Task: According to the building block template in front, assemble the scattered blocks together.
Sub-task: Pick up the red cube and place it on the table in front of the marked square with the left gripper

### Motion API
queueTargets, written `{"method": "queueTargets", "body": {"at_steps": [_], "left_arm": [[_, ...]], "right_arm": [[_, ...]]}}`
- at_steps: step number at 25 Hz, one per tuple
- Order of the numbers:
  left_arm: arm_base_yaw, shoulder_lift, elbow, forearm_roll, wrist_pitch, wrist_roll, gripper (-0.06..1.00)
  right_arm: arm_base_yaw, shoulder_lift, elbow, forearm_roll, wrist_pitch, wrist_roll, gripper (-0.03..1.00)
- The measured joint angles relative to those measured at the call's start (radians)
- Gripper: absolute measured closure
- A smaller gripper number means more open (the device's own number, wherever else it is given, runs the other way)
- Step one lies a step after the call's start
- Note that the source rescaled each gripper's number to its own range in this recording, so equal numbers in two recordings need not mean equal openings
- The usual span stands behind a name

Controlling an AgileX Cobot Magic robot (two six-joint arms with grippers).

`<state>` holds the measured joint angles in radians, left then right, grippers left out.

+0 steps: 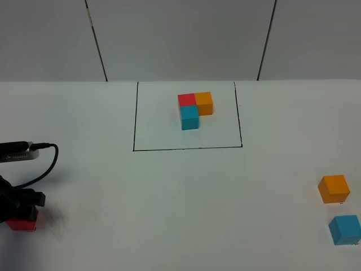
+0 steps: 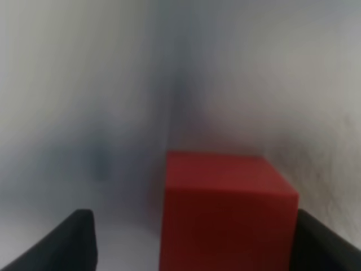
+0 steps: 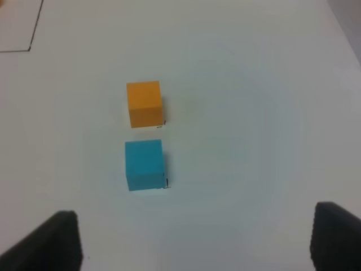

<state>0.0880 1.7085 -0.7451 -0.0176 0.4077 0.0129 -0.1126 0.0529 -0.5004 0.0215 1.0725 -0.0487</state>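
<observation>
Currently red cube point(image 2: 225, 214) between the spread left fingers point(image 2: 59, 245), close against one, a gap to the other

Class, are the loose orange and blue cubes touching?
Apart. The right wrist view shows bare table between the loose orange cube and the loose blue cube.

High overview onto table point(image 1: 180, 203); left wrist close on shared red cube point(image 2: 225, 209), right wrist farther above shared orange cube point(image 3: 144, 103)
</observation>
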Motion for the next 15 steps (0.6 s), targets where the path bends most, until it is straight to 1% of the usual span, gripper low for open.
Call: {"method": "queueTargets", "body": {"at_steps": [11,13,15], "left_arm": [[0.0,0.046,0.0,0.001,-0.054,0.0,0.38],[0.0,0.046,0.0,0.001,-0.063,0.0,0.4],[0.0,0.046,0.0,0.001,-0.065,0.0,0.45]], "right_arm": [[0.0,0.0,0.0,0.0,0.0,0.0,0.29],[0.0,0.0,0.0,0.0,0.0,0.0,0.29],[0.0,0.0,0.0,0.0,0.0,0.0,0.29]]}}
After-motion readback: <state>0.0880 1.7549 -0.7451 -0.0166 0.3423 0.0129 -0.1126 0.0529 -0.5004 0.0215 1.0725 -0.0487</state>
